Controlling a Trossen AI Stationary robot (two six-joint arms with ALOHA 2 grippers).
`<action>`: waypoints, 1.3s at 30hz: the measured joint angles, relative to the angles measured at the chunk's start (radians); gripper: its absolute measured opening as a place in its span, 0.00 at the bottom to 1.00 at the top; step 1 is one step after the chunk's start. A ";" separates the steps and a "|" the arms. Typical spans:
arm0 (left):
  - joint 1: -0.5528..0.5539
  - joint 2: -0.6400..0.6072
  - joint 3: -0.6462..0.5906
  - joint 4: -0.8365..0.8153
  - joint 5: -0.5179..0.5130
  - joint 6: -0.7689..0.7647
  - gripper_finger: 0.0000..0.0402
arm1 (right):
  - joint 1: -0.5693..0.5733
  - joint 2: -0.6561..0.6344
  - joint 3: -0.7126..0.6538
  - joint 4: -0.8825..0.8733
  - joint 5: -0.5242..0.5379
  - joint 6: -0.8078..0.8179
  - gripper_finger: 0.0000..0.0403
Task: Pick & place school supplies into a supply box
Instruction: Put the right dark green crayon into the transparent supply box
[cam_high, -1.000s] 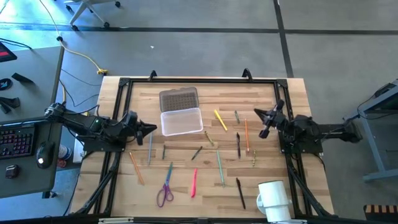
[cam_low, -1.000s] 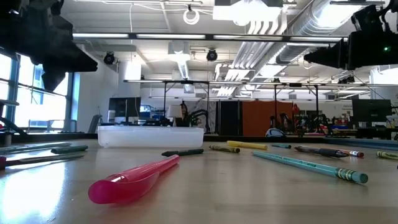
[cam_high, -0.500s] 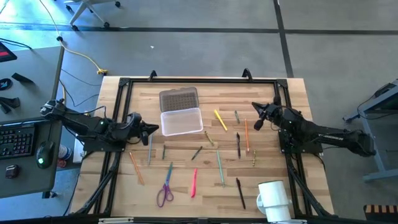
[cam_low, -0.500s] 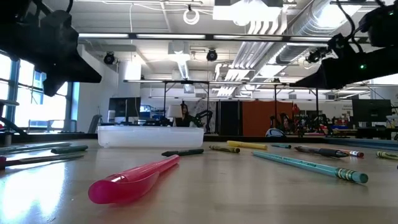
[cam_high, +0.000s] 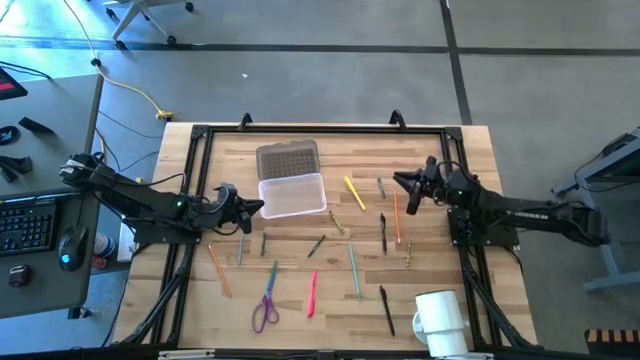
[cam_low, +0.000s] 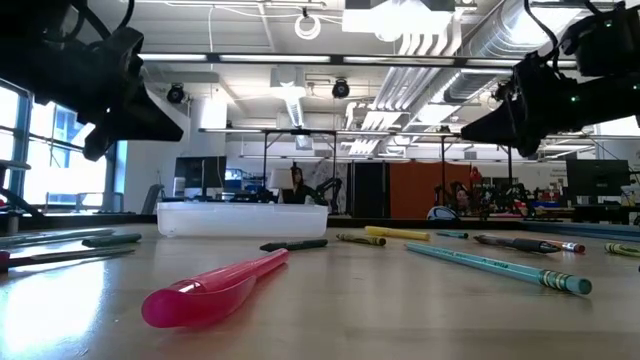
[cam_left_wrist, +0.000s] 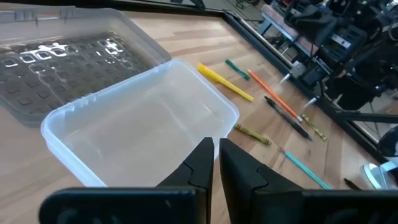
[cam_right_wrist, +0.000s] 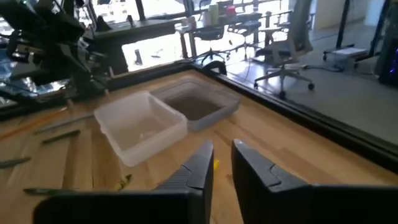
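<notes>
The clear supply box (cam_high: 292, 196) stands on its base left of the table's centre, also seen as the supply box (cam_left_wrist: 137, 130) in the left wrist view. Pens and pencils lie flat across the middle: a yellow pen (cam_high: 354, 192), an orange pencil (cam_high: 396, 216), a pink pen (cam_high: 312, 295) and purple-handled scissors (cam_high: 266, 305). My left gripper (cam_high: 258, 207) hovers shut just left of the box. My right gripper (cam_high: 397, 181) hovers above the orange pencil's far end with a narrow gap between its fingers, holding nothing.
A flat grey textured rectangle (cam_high: 288, 160) lies just beyond the box. A white mug (cam_high: 438, 318) stands at the near right corner. A black frame (cam_high: 320, 130) runs around the tabletop. More pens lie scattered near the table's near edge.
Both arms have reached in toward the table's middle. My left gripper has moved right, up to the box's left side. My right gripper has moved left and swung to point toward the table's left, ending over the pens right of centre. Nothing on the table has moved.
</notes>
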 joint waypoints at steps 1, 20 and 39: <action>0.000 0.000 0.000 0.000 0.000 0.000 0.15 | 0.004 0.018 0.000 0.021 0.008 0.019 0.15; 0.000 -0.002 0.000 0.049 -0.031 0.000 0.15 | 0.121 0.571 0.408 -0.430 0.352 0.171 0.28; 0.000 -0.002 0.000 0.041 -0.012 0.001 0.15 | 0.126 0.950 0.409 -0.248 0.366 0.308 0.28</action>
